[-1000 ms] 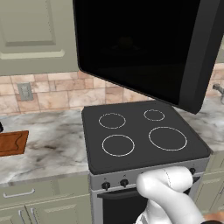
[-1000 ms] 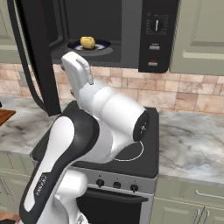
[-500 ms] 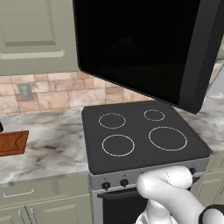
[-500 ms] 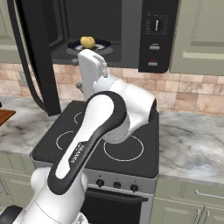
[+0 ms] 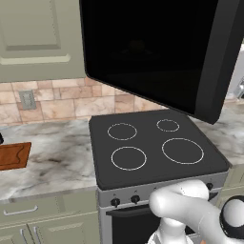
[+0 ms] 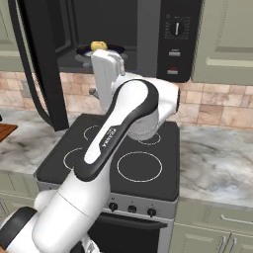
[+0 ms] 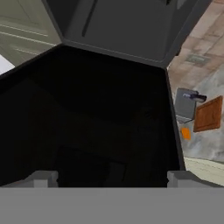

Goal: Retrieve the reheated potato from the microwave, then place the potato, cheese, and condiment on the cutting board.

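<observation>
The microwave (image 6: pixel 148 29) hangs above the stove with its black door (image 5: pixel 157 52) swung wide to the left. Inside it the yellow potato (image 6: pixel 99 46) sits on a dark plate. My gripper (image 6: pixel 95 74) hangs just in front of the opening, a little below the potato, and holds nothing. In the hand view the gripper (image 7: pixel 111 178) is open with its tips far apart, facing the door's dark inner side. The cutting board (image 7: pixel 209 113) lies on the counter beyond the door, with the orange cheese (image 7: pixel 186 133) beside it. The condiment is beside the board.
A silver toaster (image 7: pixel 186 104) stands next to the board. The black stove top (image 5: pixel 152 147) lies under the microwave, with marble counter (image 6: pixel 217 153) on both sides. The board's edge (image 5: pixel 12 155) shows far left. My own arm (image 6: pixel 123 123) arches over the burners.
The arm has folded upward and the hand has shifted right, from beside the door to just under the potato's plate. The jaws stayed open.
</observation>
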